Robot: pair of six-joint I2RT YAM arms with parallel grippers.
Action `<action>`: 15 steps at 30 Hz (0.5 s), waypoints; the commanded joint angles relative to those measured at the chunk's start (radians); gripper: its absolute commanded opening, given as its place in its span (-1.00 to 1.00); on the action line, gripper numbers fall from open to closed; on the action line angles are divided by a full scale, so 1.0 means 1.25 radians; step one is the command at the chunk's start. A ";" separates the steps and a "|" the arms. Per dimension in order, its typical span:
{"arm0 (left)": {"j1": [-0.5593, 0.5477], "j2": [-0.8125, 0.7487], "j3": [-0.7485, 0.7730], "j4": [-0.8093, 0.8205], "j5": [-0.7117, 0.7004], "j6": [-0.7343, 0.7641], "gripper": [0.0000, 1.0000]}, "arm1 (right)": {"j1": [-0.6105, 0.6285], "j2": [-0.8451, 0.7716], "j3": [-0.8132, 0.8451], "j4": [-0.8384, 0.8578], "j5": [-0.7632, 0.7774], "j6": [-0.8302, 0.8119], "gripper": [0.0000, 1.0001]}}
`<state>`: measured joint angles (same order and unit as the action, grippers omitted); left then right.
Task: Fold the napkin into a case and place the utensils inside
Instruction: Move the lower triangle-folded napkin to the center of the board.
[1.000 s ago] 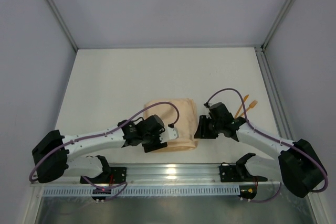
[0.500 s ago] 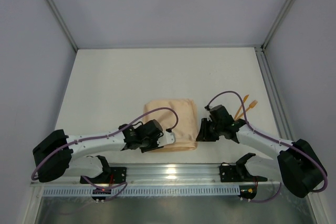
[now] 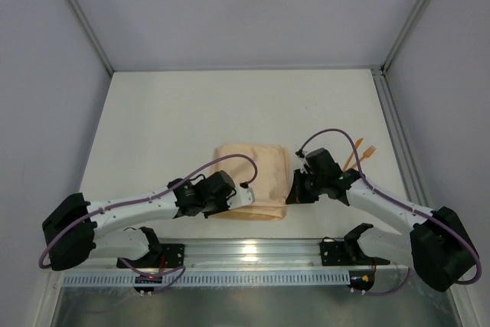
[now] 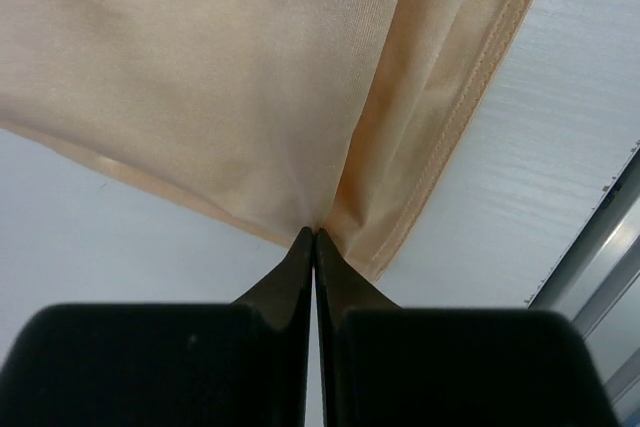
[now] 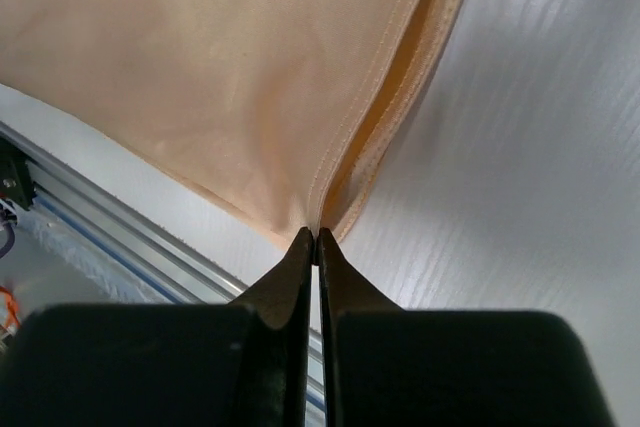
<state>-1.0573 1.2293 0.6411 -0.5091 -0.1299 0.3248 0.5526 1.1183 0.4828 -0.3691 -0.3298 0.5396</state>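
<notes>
Peach-orange napkin [image 3: 253,178] lay folded on the white counter [image 3: 176,112], close to its near edge. The left fingers [image 4: 292,272] were shut tightly on the cloth's near left corner, and the right fingers [image 5: 290,272] pinched its right corner. The orange utensils [image 3: 358,155] lay apart, to the right.
</notes>
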 commanded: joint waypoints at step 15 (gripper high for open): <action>0.027 -0.101 -0.058 -0.062 0.028 0.154 -1.00 | 0.165 0.054 -0.057 0.091 -0.041 0.079 -0.94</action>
<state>-1.0248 1.0920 0.5800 -0.5964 -0.0921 0.4564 0.7559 1.1919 0.4381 -0.3119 -0.4088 0.5858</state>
